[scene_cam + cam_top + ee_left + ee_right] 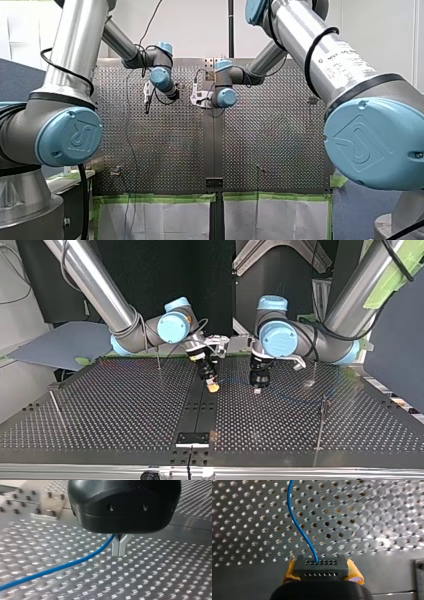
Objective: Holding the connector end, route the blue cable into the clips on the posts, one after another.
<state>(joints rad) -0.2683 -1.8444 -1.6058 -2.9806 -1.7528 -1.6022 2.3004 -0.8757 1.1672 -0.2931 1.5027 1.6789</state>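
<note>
the blue cable (pixel 298 527) is a thin, light, floppy single wire that i judge will sag and curl rather than push, so it is best steered by its connector (pixel 322 566), a stiff black block with two rows of small holes, plus a light pinch further along. my right gripper (pixel 322 573) has its yellow pads closed on the connector's sides just above the perforated table (pixel 249 517), while my left gripper (pixel 119 548) has its metal fingers pressed together, the cable running out of the notch between them. the wire trails loosely over the table, and as far as i can tell it sits in no clip on the posts (pixel 320 425)
</note>
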